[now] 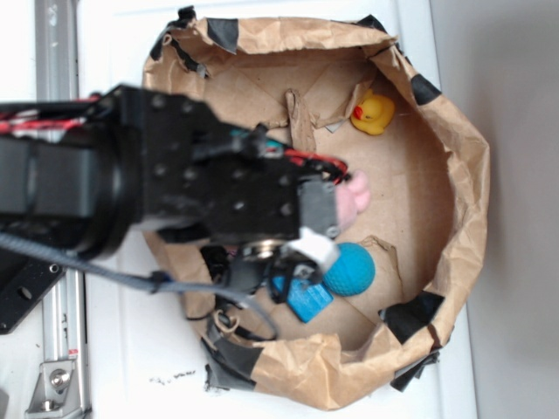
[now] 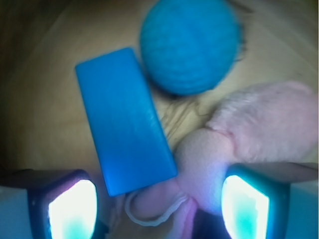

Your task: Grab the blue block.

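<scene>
In the wrist view, nearest the lens, the gripper [image 2: 159,204] stands wide apart and holds nothing: one finger [image 2: 67,206] sits at the lower left corner and the other at the lower right, both lit pale. Between them, low in the frame, lies a pink plush toy [image 2: 239,134], its body running up toward the right edge. The block [image 2: 124,127] lies just beyond the left finger, flat on the brown paper, its near end reaching down into the gap and touching or overlapping the toy's edge. Its long axis runs from lower right to upper left, nearly in line with the view's vertical, so the fingers would close across its narrow width; it sits left of centre, which suggests a shift left before closing. Farther, at the top, the ball [image 2: 189,45] lies just beside the block's far end. In the exterior view the block [image 1: 307,299] shows below the arm, inside the paper bag [image 1: 463,175], with a rubber duck [image 1: 374,113] well apart at upper right.
</scene>
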{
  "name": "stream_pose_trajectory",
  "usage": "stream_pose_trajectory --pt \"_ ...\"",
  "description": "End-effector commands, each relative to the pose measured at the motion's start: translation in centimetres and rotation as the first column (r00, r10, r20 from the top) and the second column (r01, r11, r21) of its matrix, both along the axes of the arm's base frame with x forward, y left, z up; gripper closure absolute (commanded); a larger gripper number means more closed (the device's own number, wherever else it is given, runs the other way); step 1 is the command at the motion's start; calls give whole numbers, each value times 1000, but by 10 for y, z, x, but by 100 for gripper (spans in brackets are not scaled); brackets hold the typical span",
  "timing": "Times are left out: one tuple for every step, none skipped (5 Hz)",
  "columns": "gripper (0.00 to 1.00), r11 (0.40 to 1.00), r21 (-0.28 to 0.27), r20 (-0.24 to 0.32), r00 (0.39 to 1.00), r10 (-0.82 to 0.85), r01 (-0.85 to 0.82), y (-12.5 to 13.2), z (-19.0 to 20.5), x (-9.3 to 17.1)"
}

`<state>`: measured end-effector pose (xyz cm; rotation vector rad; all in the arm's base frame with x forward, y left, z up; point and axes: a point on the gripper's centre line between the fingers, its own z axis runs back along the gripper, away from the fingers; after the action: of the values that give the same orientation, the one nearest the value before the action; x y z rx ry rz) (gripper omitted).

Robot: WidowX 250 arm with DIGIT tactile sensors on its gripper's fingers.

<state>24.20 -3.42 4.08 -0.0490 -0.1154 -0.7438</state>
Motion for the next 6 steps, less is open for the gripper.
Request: stream_pose_trajectory --pt "0 988 -19 72 986 -149 151 -21 8 8" --pt "0 991 -41 90 988 -122 126 -28 26 16" --pt "0 990 -63 117 986 -120 128 -36 41 19" --pt "0 988 -54 109 985 -135 142 -42 39 19" --pt "0 985 -96 122 983 -134 146 -44 41 16" --pt "0 979 -139 51 988 -146 151 -46 20 19"
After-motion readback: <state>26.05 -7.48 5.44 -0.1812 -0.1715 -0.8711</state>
